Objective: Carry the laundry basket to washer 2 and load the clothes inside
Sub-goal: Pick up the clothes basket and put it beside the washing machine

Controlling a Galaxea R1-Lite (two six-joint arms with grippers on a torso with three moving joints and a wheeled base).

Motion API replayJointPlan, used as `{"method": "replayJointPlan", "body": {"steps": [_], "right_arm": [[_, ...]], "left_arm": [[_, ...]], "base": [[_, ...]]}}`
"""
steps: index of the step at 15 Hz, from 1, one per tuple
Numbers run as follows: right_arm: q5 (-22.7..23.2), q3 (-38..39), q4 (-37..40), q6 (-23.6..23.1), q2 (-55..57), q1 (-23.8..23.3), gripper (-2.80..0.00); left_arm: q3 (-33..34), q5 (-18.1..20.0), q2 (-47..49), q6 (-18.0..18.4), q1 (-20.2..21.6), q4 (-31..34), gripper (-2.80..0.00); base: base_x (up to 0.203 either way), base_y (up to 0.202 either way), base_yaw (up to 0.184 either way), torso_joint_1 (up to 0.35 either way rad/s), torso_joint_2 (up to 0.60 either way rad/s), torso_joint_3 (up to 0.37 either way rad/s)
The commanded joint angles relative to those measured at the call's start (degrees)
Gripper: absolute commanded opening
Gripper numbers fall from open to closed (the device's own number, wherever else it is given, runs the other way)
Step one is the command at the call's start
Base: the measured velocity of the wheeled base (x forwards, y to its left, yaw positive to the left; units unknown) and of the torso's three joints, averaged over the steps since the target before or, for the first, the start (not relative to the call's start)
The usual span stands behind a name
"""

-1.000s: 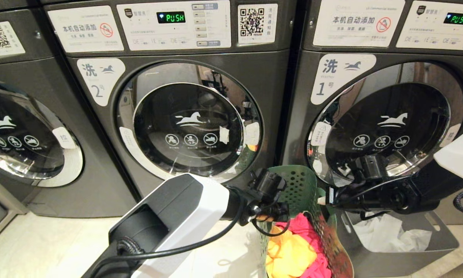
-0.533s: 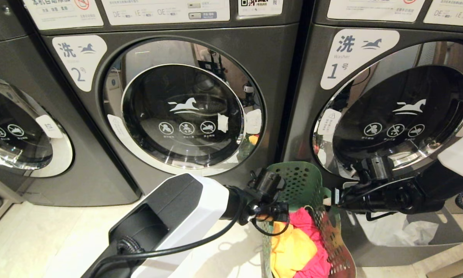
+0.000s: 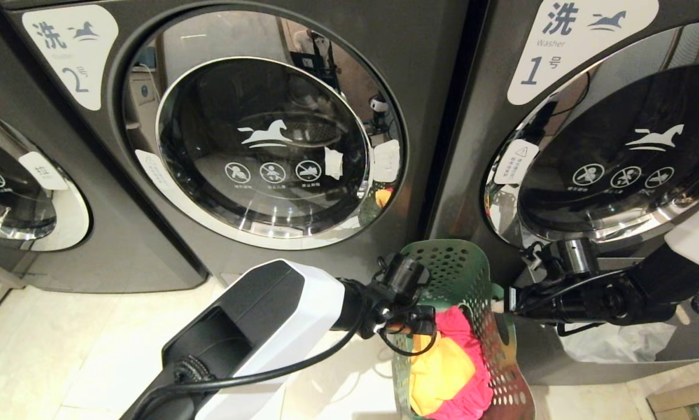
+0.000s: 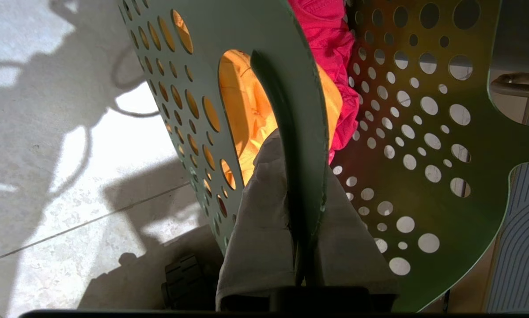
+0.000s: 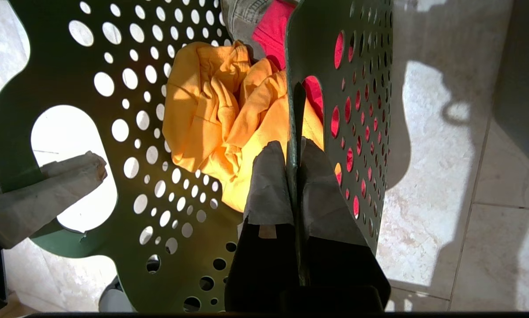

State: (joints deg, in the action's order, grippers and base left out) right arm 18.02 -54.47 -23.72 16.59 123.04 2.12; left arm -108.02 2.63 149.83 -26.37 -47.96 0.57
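Observation:
The green perforated laundry basket [image 3: 460, 268] hangs between my two arms, low in front of the gap between washer 2 [image 3: 262, 146] and washer 1. It holds yellow clothes [image 3: 440, 373] and pink clothes [image 3: 460, 326]. My left gripper [image 3: 425, 324] is shut on the basket's left wall at its handle hole [image 4: 302, 176]. On the opposite wall my right gripper [image 3: 504, 297] is shut in the same way [image 5: 294, 150]. Washer 2's round glass door is shut. The yellow cloth [image 5: 220, 110] shares the basket's inside with the pink cloth.
Washer 1 [image 3: 618, 157] stands to the right, door shut, and another washer [image 3: 11, 192] shows at the far left. A grey bin with a white plastic bag [image 3: 618, 341] sits under washer 1. Pale floor tiles [image 3: 63, 350] spread to the left.
The whole head view has tipped downward, so the washers' control panels have slid out of the top. Both grippers and the basket keep their place in the picture, still gripped.

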Motion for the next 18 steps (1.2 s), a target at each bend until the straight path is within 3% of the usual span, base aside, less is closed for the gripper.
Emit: {"method": "replayJointPlan", "body": {"steps": [1,9,14,17,18], "right_arm": [[0.18,0.15,-0.1,0.11,-0.08,0.08,-2.8],[0.26,-0.09,-0.1,0.25,0.26,0.08,-2.8],[0.26,-0.53,-0.1,0.2,0.61,0.08,-2.8],[0.26,-0.73,-0.1,0.28,0.8,0.08,-2.8],[0.26,-0.73,-0.1,0.28,0.89,0.08,-2.8]], "left_arm": [[0.0,0.0,-0.16,-0.17,-0.03,0.04,-2.8],[0.09,-4.57,-0.31,1.64,-0.38,1.43,-2.8],[0.09,-5.25,-1.43,3.39,-0.73,3.46,-2.8],[0.09,-11.25,0.12,3.16,-1.23,1.62,-2.8],[0.09,-11.39,0.35,3.11,-1.35,1.45,-2.8]], "base": [[0.0,0.0,0.0,0.002,0.01,-0.206],[0.0,0.0,0.0,0.002,0.0,-0.076],[0.176,0.0,0.0,0.0,0.0,0.003],[0.151,0.0,-0.001,0.0,0.0,0.001],[0.0,0.0,0.0,0.0,0.0,0.0]]}}
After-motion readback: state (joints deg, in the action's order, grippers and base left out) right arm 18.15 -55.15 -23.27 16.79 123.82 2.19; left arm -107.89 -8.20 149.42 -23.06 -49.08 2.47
